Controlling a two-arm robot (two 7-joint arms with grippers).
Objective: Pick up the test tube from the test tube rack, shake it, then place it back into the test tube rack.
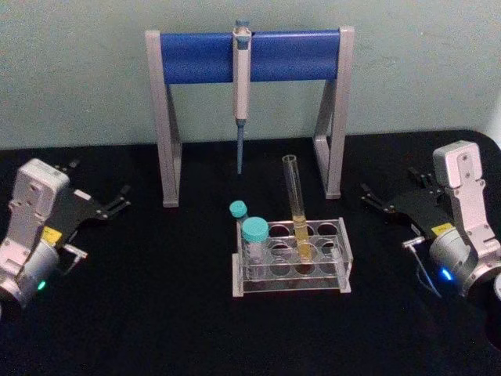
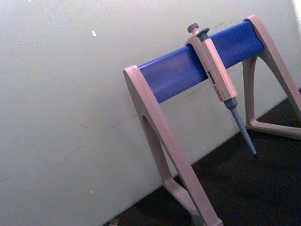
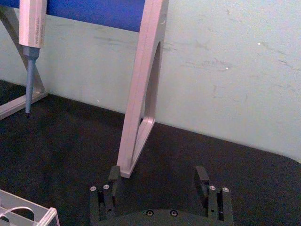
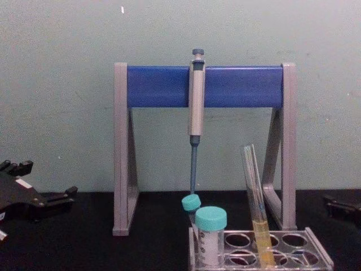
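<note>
The test tube [image 1: 296,205] is a long clear glass tube with yellow-orange liquid at the bottom. It stands slightly tilted in a middle hole of the clear plastic test tube rack [image 1: 342,258] at the table's centre. From the chest view, the test tube [image 4: 255,197] rises well above the test tube rack [image 4: 318,251]. A corner of the rack [image 3: 33,213] shows in the right wrist view. My left gripper [image 1: 119,201] rests open far to the left, near the table. My right gripper [image 1: 369,197] rests open to the right of the rack, its fingers [image 3: 201,175] wide apart and holding nothing.
Two teal-capped tubes [image 1: 254,235] stand in the rack's left end. Behind the rack, a grey-and-blue pipette stand [image 1: 249,55] holds a hanging pipette [image 1: 241,94]. Black table surface lies open on both sides of the rack.
</note>
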